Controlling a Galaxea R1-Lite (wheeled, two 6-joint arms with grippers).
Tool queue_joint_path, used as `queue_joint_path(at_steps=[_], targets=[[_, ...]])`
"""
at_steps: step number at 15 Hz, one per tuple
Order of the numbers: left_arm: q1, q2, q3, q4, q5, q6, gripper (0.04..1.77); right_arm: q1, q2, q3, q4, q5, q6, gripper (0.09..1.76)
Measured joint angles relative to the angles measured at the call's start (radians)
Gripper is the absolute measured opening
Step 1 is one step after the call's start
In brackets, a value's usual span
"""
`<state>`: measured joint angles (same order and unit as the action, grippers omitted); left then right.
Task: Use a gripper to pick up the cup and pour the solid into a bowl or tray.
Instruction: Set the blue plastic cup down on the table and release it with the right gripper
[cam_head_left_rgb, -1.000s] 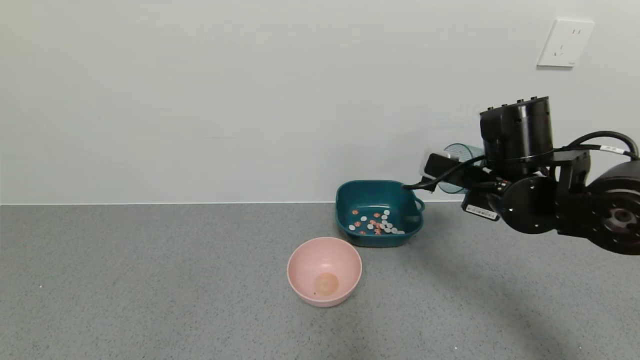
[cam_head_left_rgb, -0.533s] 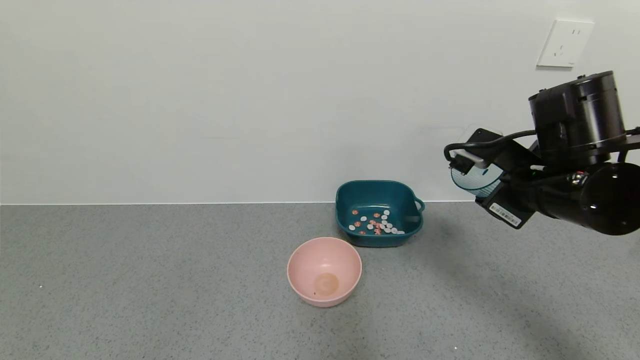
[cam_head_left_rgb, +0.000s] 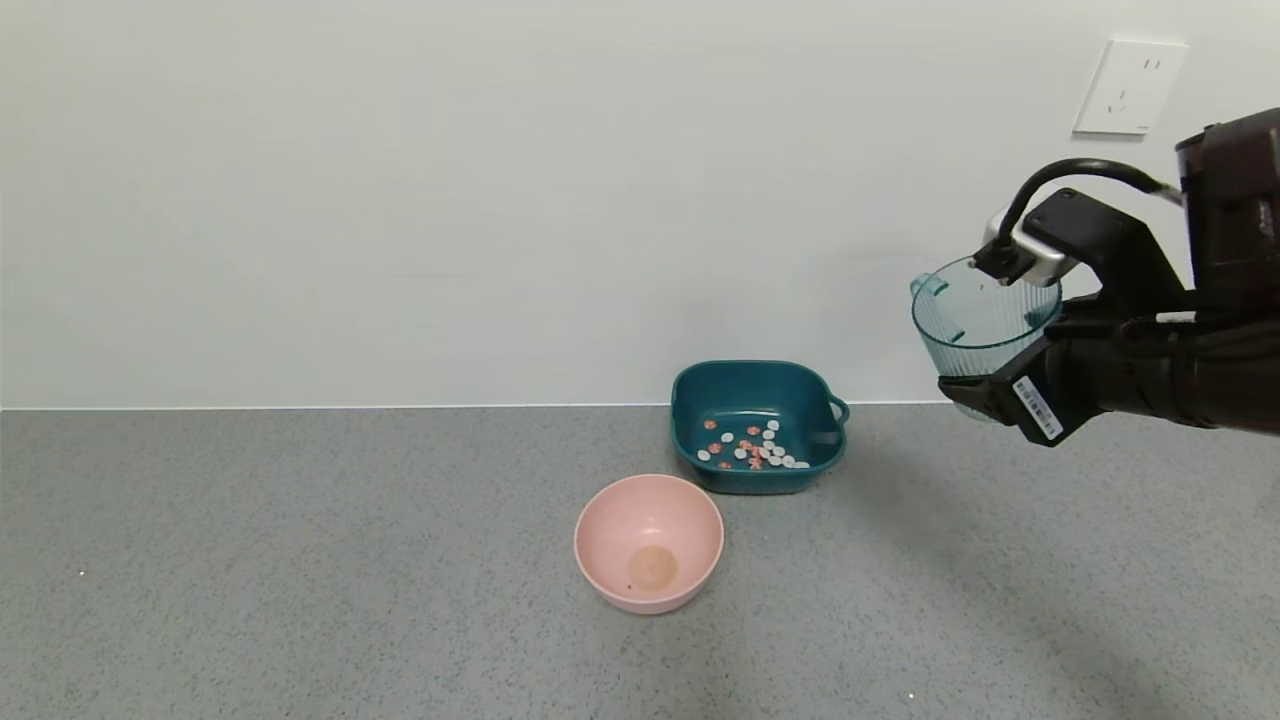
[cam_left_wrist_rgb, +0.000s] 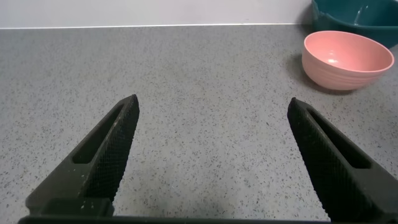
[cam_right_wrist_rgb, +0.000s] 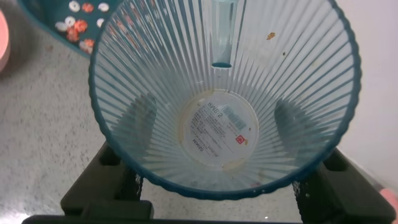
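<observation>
While the teal basin (cam_head_left_rgb: 758, 425) sits on the grey desk (cam_head_left_rgb: 300, 560) against the back wall, the right hand (cam_head_left_rgb: 1010, 395) holds the cup (cam_head_left_rgb: 980, 320) in the air, well to the right of the basin and above the level of its rim. The cup stands upright with its mouth up and its small handle turned toward the basin. In the right wrist view the cup (cam_right_wrist_rgb: 224, 93) is clenched between the two black fingers (cam_right_wrist_rgb: 106, 186), and only a label shows on its bottom. The solid (cam_head_left_rgb: 750, 445), white and pinkish-orange discs, lies scattered on the basin's floor. A pink bowl (cam_head_left_rgb: 648, 540) rests on the desk just in front of the basin. The left hand (cam_left_wrist_rgb: 211, 155) hangs released, fingers wide apart, well above the desk, on the pink bowl's far side from the basin.
</observation>
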<state>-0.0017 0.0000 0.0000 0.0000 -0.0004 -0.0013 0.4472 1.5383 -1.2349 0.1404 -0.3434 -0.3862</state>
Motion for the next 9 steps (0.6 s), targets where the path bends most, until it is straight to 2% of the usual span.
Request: queue_joint_path(at_steps=[3, 5, 9], targets=[[0.0, 0.0, 0.0, 0.0, 0.0, 0.0, 1.72, -0.033, -0.013, 0.034, -0.09, 0.004, 0.129, 1.33], [0.0, 0.0, 0.0, 0.0, 0.0, 0.0, 1.72, -0.043, -0.015, 0.104, -0.197, 0.003, 0.161, 1.33], [0.0, 0.0, 0.0, 0.0, 0.0, 0.0, 1.72, -0.082, 0.002, 0.299, -0.588, 0.011, 0.169, 1.33]])
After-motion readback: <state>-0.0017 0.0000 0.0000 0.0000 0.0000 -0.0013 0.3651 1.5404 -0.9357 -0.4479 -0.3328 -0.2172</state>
